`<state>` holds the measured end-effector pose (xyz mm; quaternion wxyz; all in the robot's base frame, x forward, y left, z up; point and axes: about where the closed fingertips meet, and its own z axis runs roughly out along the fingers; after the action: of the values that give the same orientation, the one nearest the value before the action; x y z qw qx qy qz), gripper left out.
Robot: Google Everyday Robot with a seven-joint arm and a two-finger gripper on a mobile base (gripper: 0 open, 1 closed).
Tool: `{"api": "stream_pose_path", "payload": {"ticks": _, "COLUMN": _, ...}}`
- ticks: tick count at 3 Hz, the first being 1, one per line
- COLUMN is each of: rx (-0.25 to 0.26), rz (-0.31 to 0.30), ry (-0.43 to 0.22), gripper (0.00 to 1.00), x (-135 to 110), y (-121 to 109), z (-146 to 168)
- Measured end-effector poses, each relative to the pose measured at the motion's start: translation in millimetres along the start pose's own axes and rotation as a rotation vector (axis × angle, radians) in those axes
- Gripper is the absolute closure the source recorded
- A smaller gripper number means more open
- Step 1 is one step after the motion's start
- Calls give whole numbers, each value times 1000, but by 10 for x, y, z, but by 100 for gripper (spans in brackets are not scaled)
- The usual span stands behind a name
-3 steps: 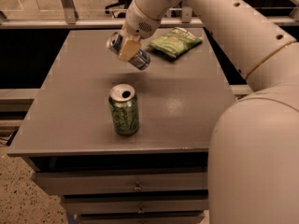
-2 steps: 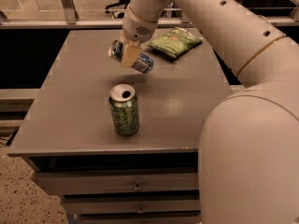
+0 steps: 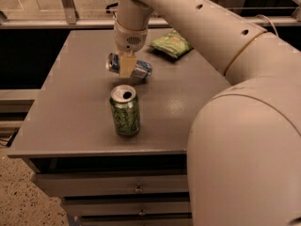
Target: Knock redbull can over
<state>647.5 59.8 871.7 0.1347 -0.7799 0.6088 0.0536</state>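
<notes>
The redbull can (image 3: 141, 69), slim, blue and silver, lies on its side just above or on the grey table (image 3: 70, 117), behind the green can. My gripper (image 3: 126, 66) reaches down from the white arm at the top and is opening around the can across its middle. One beige finger (image 3: 126, 65) crosses the can's front; the other is hidden behind it. The can's ends stick out to the left and right of the finger.
A wider green can (image 3: 125, 111) with an open top stands upright in front of the gripper, close to it. A green snack bag (image 3: 173, 43) lies at the back right. My large white arm covers the right side of the view. Drawers sit under the table's front edge.
The gripper has moved toward the front of the table and lower with the redbull can, which has turned from tilted to nearly level. The green can has not moved.
</notes>
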Motion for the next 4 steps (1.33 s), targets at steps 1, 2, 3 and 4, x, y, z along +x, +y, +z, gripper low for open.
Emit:
{"api": "stream_pose_path", "payload": {"ticks": 1, "rx": -16, "rz": -25, "ry": 16, "gripper": 30, "x": -97, "y": 24, "z": 154}}
{"api": "stream_pose_path", "payload": {"ticks": 2, "rx": -24, "rz": -34, "ry": 23, "gripper": 7, "x": -118, "y": 46, "z": 209}}
{"api": "stream_pose_path", "payload": {"ticks": 3, "rx": -24, "rz": -29, "ry": 23, "gripper": 0, "x": -102, "y": 59, "z": 212}}
{"api": "stream_pose_path", "payload": {"ticks": 4, "rx": -19, "rz": -13, "ry": 17, "gripper": 0, "x": -49, "y": 70, "z": 185}}
